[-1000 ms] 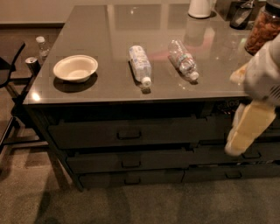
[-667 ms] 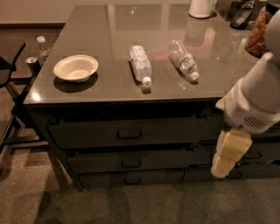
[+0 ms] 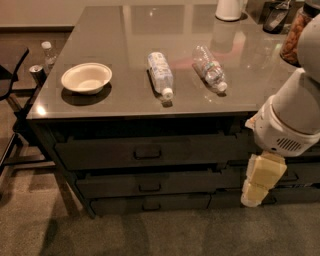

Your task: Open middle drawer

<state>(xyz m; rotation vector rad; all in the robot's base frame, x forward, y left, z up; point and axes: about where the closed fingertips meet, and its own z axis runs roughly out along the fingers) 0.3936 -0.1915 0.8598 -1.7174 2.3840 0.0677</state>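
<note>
The middle drawer is the dark grey front second from the top, under the table top, with a small dark handle at its centre. It sits flush with the drawers above and below it. My gripper hangs down pale and cream-coloured from the white arm at the right. It is in front of the right end of the drawer fronts, well to the right of the handle and apart from it.
On the table top lie a white bowl and two plastic bottles on their sides. A white jug and a jar stand at the back right. A chair stands at the left.
My arm and gripper have moved lower and a little to the left, down in front of the drawer fronts. The drawers have not moved.
</note>
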